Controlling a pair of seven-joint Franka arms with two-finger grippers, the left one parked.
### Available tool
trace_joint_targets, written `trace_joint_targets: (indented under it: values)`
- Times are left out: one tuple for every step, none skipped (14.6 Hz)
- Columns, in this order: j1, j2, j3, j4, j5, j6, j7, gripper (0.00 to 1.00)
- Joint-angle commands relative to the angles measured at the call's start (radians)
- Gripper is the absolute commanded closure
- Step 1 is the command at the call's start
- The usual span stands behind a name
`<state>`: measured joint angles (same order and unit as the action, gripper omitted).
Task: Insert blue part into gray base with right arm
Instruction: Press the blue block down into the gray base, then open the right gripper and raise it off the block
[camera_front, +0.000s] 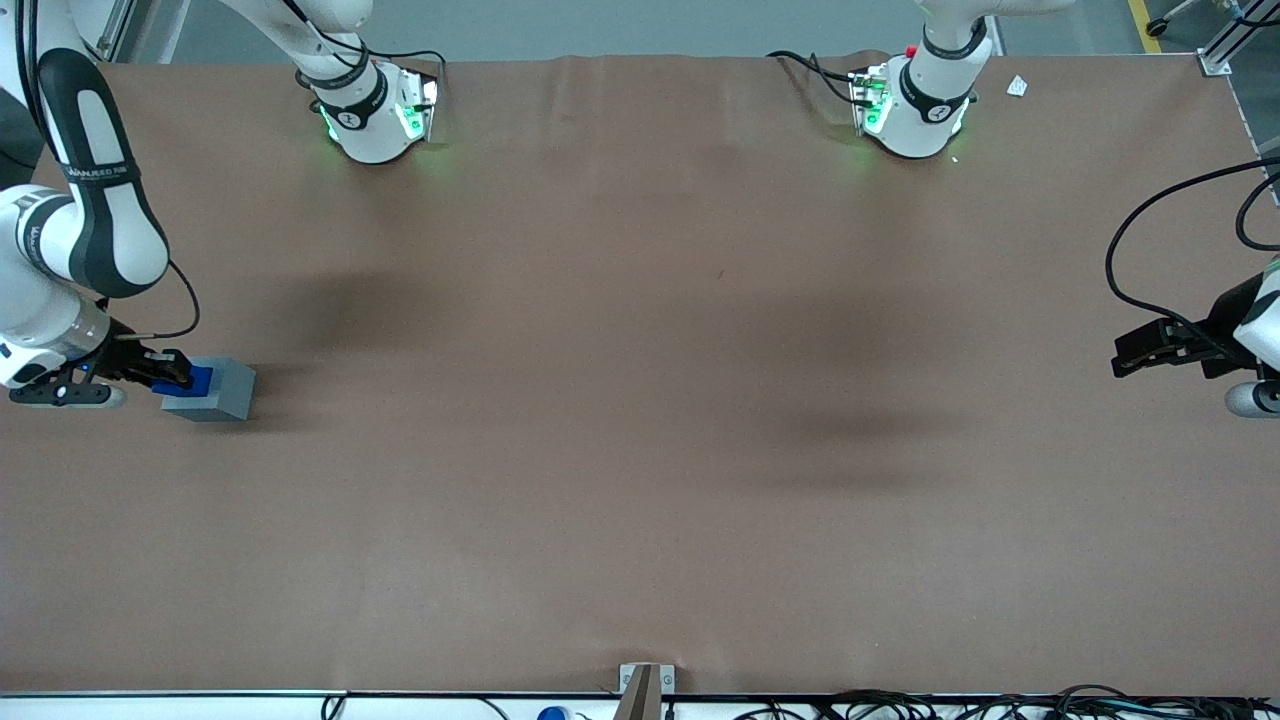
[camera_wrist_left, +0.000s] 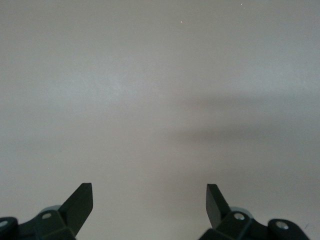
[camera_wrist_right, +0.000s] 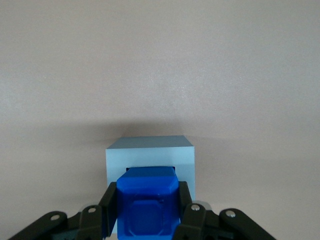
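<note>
Blue part (camera_front: 197, 380) sits at the left edge of the front view, a little below mid-height, clamped between the black fingers (camera_front: 172, 370) of the right arm's gripper (camera_front: 178, 376). In the image it overlaps the top face of the gray base (camera_front: 212, 391), which rests on the brown table (camera_front: 640, 400) at the working arm's end, and whether it touches the cube cannot be told from this view. The white right arm (camera_front: 70, 260) with its black sleeves reaches in from the upper left of the frame, a thin black cable (camera_front: 185, 300) looping beside its wrist.

From the right wrist camera, the blue part (camera_wrist_right: 148, 206) fills the space between the two fingers (camera_wrist_right: 111, 205), which press against its sides, so the gripper (camera_wrist_right: 149, 210) is closed on it. Its end lines up with the dark square recess (camera_wrist_right: 150, 167) in the gray base (camera_wrist_right: 150, 152); the block covers most of that opening, and whether it touches the base or sits inside the recess cannot be told. The pale cube's upper face shows just above the blue block, casting a soft shadow on the table (camera_wrist_right: 160, 60).
</note>
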<state>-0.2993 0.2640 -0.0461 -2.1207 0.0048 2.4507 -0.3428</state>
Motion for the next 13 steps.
trace_joint_targets:
  values:
    - [-0.017,-0.019,0.014,-0.009,0.015,-0.002,-0.012,0.31]
    - [-0.017,-0.022,0.014,-0.002,0.015,-0.005,-0.015,0.14]
    - [-0.017,-0.029,0.014,0.004,0.015,-0.024,-0.015,0.08]
    - [-0.017,-0.035,0.014,0.019,0.015,-0.062,-0.016,0.02]
    - [-0.015,-0.043,0.014,0.04,0.015,-0.108,-0.016,0.0]
    - [-0.014,-0.055,0.014,0.063,0.015,-0.154,-0.016,0.0]
    - [-0.011,-0.068,0.014,0.079,0.015,-0.186,-0.016,0.0]
    - [-0.009,-0.086,0.015,0.087,0.015,-0.214,-0.016,0.0]
    - [0.0,-0.106,0.015,0.088,0.015,-0.234,-0.015,0.0]
    - [0.012,-0.132,0.015,0.088,0.015,-0.261,-0.009,0.0]
    - [0.025,-0.158,0.015,0.088,0.015,-0.294,-0.002,0.0]
    - [0.043,-0.187,0.015,0.088,0.015,-0.321,0.001,0.0]
    - [0.06,-0.213,0.015,0.088,0.017,-0.349,0.022,0.0]
